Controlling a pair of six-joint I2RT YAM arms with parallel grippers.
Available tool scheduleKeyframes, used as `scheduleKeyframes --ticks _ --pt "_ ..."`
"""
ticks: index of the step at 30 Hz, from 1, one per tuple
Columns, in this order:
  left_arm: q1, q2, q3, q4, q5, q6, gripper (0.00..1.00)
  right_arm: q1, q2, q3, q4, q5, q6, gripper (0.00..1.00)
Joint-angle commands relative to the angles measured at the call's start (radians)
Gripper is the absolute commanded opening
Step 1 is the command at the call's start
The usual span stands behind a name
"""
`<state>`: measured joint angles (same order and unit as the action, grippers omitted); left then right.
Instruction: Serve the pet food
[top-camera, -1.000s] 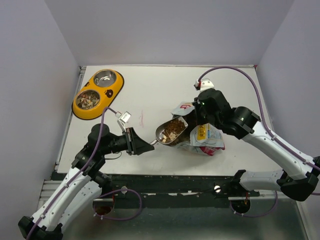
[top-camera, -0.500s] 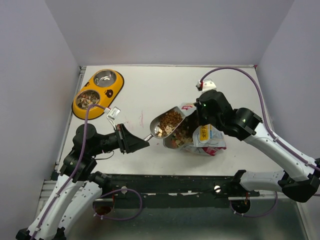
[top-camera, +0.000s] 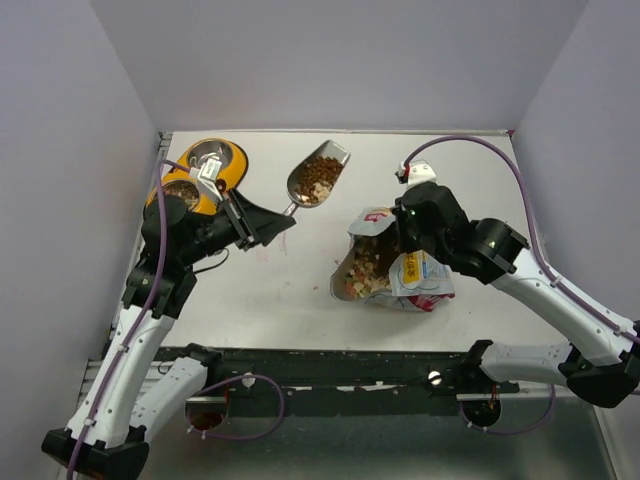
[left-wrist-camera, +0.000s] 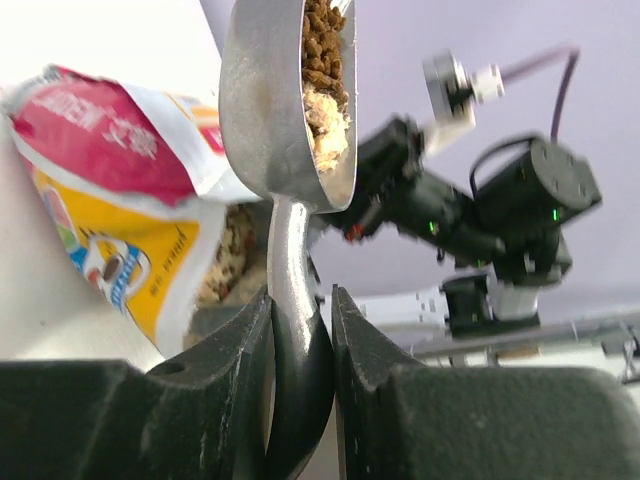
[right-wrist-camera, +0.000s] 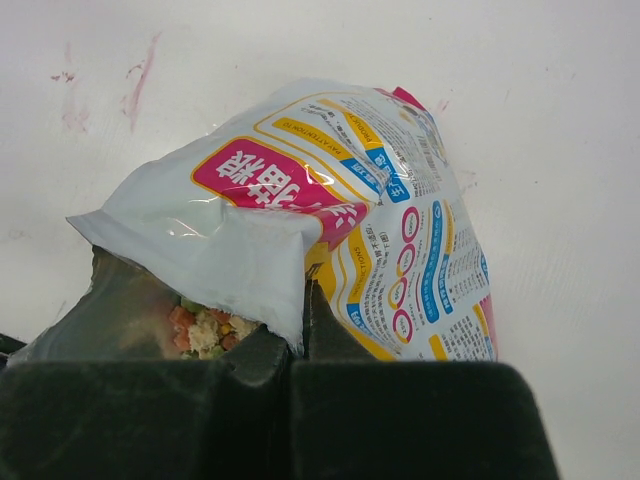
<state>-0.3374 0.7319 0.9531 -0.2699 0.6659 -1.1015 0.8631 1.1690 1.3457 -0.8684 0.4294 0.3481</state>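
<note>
My left gripper (top-camera: 278, 218) is shut on the handle of the silver metal scoop (top-camera: 315, 178), which is heaped with brown and tan kibble and held in the air to the right of the yellow double bowl (top-camera: 236, 172). In the left wrist view the handle (left-wrist-camera: 292, 300) sits between my fingers and kibble (left-wrist-camera: 322, 60) fills the scoop. The pet food pouch (top-camera: 400, 272) lies open on the table with kibble showing in its mouth. My right gripper (top-camera: 397, 238) is shut on the pouch's upper edge (right-wrist-camera: 305, 290), holding it open.
The bowl's near cup (top-camera: 180, 194) holds kibble and is partly hidden by my left arm. The far cup (top-camera: 207, 153) looks empty. Grey walls close in the white table (top-camera: 450, 170) on three sides.
My left arm has lifted the filled scoop out of the pouch and carried it up and left toward the yellow bowl. The right gripper has stayed on the pouch.
</note>
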Motion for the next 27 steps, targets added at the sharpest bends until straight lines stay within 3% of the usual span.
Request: scheduleKeyframes --ticks 1,8,19,27 --pt "0.079 0.092 0.093 0.047 -0.092 -0.058 0.0 0.002 -0.049 -0.006 0.003 0.028 0.017 0.01" --pt "0.259 0.263 0.105 0.106 -0.126 -0.037 0.0 0.004 -0.035 0.006 0.011 0.008 0.005 0.01" --pt "0.593 0.595 0.141 0.227 0.035 0.08 0.0 0.004 -0.029 0.058 -0.03 -0.001 -0.012 0.01" --pt "0.719 0.784 0.277 0.12 0.093 0.21 0.0 0.002 -0.017 0.056 -0.027 0.008 -0.004 0.01"
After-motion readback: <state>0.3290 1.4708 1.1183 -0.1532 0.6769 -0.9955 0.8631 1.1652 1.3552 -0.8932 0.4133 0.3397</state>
